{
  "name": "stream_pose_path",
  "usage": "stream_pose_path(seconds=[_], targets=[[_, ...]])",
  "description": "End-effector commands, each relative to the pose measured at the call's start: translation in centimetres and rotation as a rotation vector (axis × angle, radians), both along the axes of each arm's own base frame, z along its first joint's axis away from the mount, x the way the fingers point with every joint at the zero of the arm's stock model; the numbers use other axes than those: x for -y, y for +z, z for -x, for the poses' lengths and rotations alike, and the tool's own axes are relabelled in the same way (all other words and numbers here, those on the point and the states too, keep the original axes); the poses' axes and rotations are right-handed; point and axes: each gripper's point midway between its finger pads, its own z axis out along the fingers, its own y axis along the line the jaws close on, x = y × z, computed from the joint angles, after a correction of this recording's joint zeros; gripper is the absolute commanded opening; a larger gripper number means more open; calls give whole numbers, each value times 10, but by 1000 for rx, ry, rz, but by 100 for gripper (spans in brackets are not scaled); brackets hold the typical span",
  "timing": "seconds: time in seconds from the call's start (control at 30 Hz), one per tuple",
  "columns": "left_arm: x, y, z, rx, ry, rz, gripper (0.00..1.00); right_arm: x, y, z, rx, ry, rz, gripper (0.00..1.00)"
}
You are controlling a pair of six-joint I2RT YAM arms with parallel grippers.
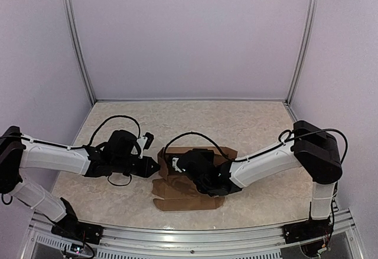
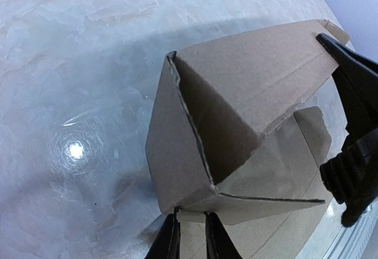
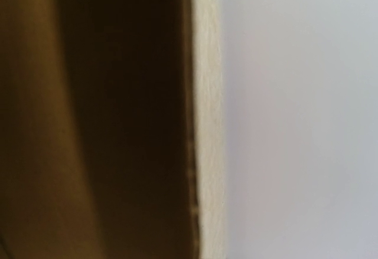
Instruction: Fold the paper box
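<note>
The paper box (image 1: 183, 197) is brown cardboard, partly folded, lying on the table between the two arms. In the left wrist view the paper box (image 2: 248, 76) has one side wall standing and an end flap folded in at the corner. My left gripper (image 1: 156, 168) sits at the box's left edge. Its fingertips (image 2: 171, 230) are a narrow gap apart, right at the lower corner of the cardboard, and grip nothing. My right gripper (image 1: 180, 166) reaches into the box from the right and shows black (image 2: 354, 123) against the raised panel. Close cardboard (image 3: 88, 123) fills the left half of the right wrist view, with the fingers hidden.
The marbled tabletop (image 1: 236, 123) spreads behind and beside the box. An aluminium rail (image 1: 189, 238) runs along the near edge by the arm bases. Pale walls and two metal posts (image 1: 80, 46) close in the back and sides.
</note>
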Motion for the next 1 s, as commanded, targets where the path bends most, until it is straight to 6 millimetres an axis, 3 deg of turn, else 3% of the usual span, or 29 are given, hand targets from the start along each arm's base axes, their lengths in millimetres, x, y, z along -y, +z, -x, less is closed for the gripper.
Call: stream_pose_path(seconds=[0.0,0.53,0.97], targets=[[3,-3,-3,19,-1,-15,17,0,-10,8,-10,1,19,0],[8,-8,-11,56,17,-60,41,-6,-11,15,-19,9,18,0],[11,-7,-16,87,46,-56,47,-13,-28,28,-39,16,30,0]])
